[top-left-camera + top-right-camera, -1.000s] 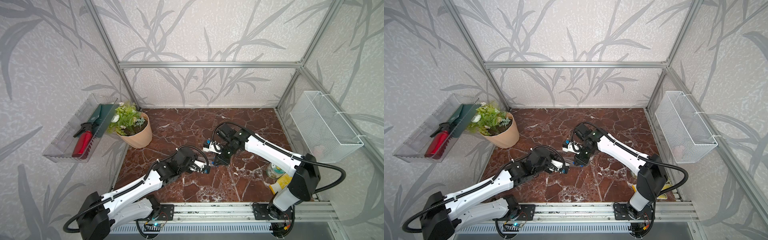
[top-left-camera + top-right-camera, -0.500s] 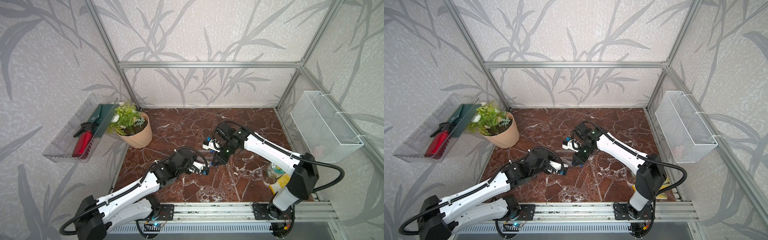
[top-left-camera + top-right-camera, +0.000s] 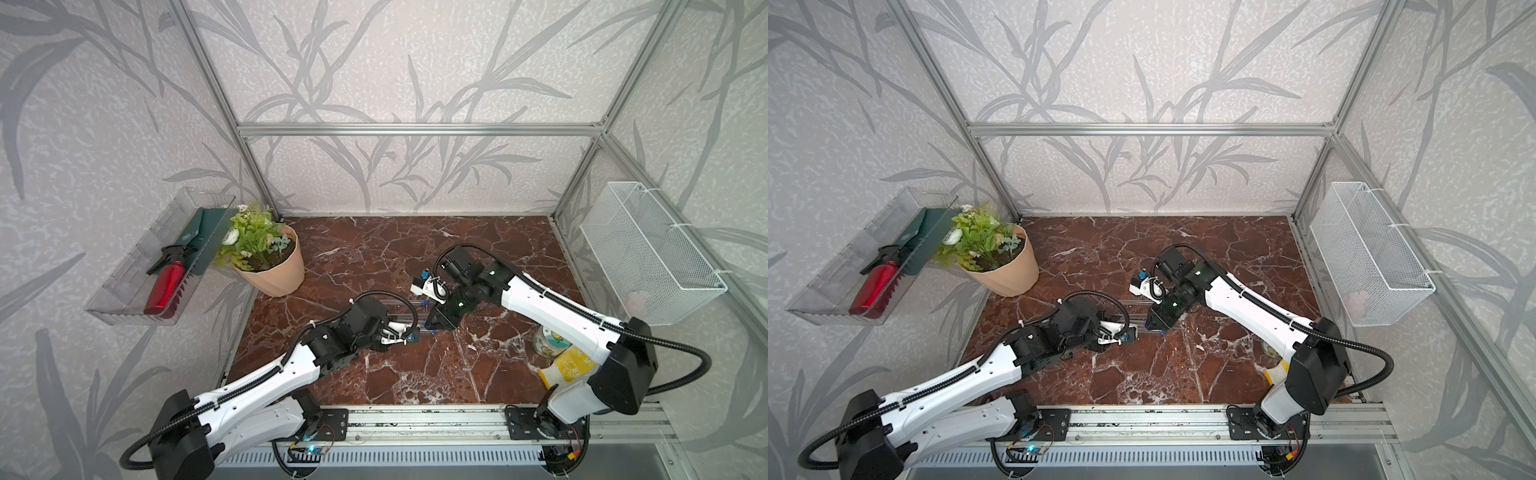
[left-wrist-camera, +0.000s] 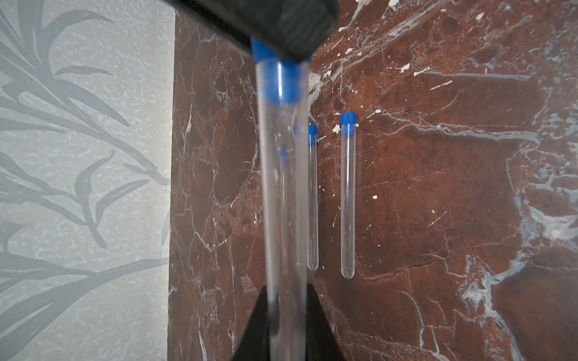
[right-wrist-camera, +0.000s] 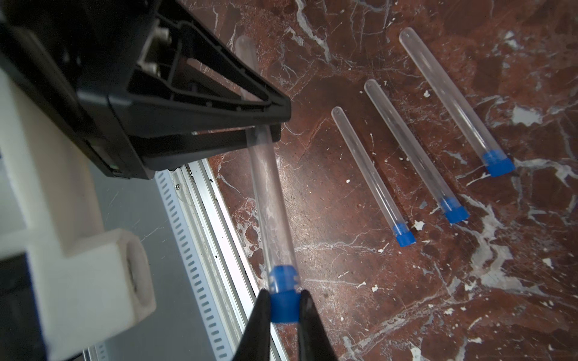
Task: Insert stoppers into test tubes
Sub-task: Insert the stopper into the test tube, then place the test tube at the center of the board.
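My left gripper is shut on the closed end of a clear test tube, held above the marble floor. My right gripper is shut on a blue stopper whose front part sits inside that tube's mouth. In both top views the grippers meet tip to tip at mid-floor, left gripper and right gripper. Three more test tubes lie side by side on the floor, each with a blue stopper in its mouth.
A potted plant stands at the back left. A clear wall tray holds a red bottle. A wire basket hangs on the right wall. A jar and a yellow glove sit by the right arm's base. An aluminium rail runs along the front.
Both grippers have shifted slightly while staying tip to tip. Both grips are unchanged.
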